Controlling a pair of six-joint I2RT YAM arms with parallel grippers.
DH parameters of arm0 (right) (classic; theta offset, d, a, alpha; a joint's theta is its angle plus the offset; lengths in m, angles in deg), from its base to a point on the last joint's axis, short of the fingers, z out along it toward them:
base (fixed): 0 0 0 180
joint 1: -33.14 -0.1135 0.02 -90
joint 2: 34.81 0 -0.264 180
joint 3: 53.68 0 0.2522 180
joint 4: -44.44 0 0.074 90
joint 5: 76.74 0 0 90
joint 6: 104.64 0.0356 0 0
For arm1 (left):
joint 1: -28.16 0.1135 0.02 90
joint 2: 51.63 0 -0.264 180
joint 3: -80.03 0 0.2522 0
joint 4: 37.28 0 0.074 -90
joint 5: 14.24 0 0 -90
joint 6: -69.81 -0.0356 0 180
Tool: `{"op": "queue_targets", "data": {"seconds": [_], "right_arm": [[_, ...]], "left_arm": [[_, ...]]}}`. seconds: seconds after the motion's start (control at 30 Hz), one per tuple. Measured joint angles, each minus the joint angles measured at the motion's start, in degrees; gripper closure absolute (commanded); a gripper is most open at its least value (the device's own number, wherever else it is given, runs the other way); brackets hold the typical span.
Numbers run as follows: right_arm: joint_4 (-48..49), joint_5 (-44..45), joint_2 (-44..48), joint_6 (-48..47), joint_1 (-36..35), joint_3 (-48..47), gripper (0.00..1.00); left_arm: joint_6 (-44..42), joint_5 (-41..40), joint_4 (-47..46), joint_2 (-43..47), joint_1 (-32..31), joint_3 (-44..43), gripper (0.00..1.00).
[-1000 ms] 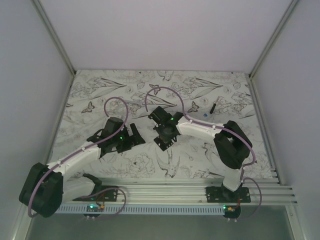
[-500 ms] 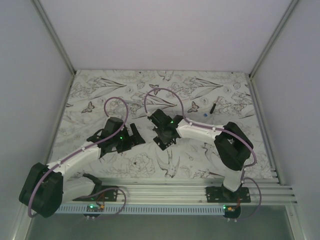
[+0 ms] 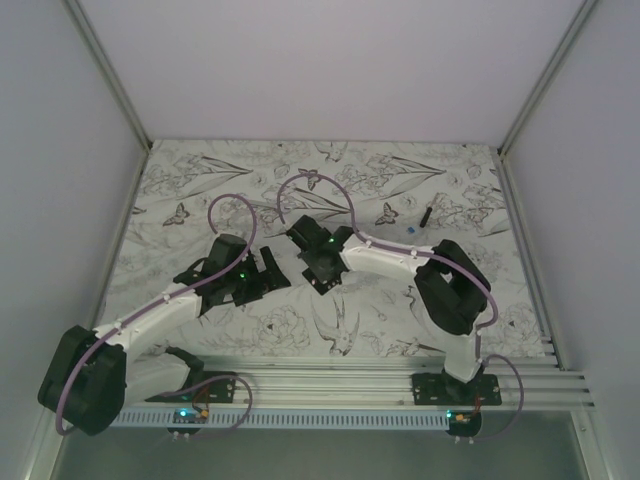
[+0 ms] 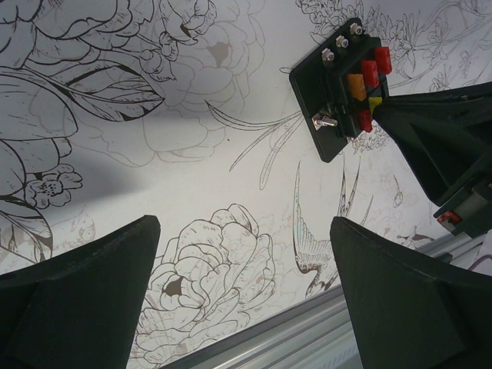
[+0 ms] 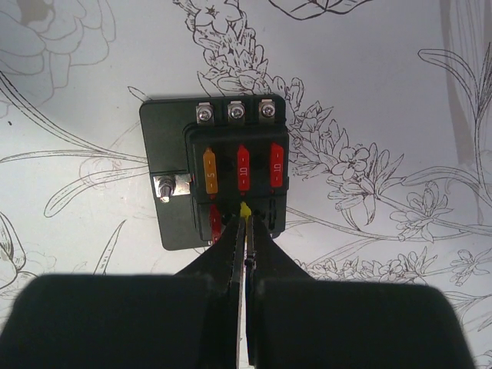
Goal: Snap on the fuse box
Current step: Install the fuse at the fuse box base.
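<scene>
The fuse box (image 5: 169, 154) is a small black square lying flat on the flower-print table, with an orange fuse and two red fuses in its upper row. It also shows at the upper right of the left wrist view (image 4: 323, 84). My right gripper (image 5: 246, 219) is shut, and its tips meet at the near end of a yellow fuse (image 5: 245, 208) in the lower row. In the top view that gripper (image 3: 320, 272) covers most of the box. My left gripper (image 4: 244, 231) stands wide open over bare table to the box's left (image 3: 265, 275), holding nothing.
A short black bar (image 3: 425, 215) and a tiny blue piece (image 3: 413, 230) lie at the back right. An aluminium rail (image 3: 350, 375) runs along the near edge, also visible (image 4: 307, 330) under the left gripper. Grey walls enclose the table.
My right gripper has moved a little to the left and away from the bases, staying shut. The left arm has not moved.
</scene>
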Motion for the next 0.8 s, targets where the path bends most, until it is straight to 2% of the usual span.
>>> {"op": "queue_targets", "data": {"seconds": [0.47, 0.63, 0.8], "right_arm": [[7.6, -0.5, 5.5, 0.7, 0.0, 7.6, 1.00], [7.6, -1.1, 6.3, 1.9, 0.2, 7.9, 1.00], [5.8, -1.9, 7.0, 3.3, 0.2, 7.7, 0.95]], "left_arm": [[0.0, 0.0, 0.2, 2.5, 0.0, 0.0, 0.01], [0.0, 0.0, 0.5, 2.6, 0.0, 0.0, 0.01], [0.0, 0.0, 1.1, 2.8, 0.0, 0.0, 0.01]]}}
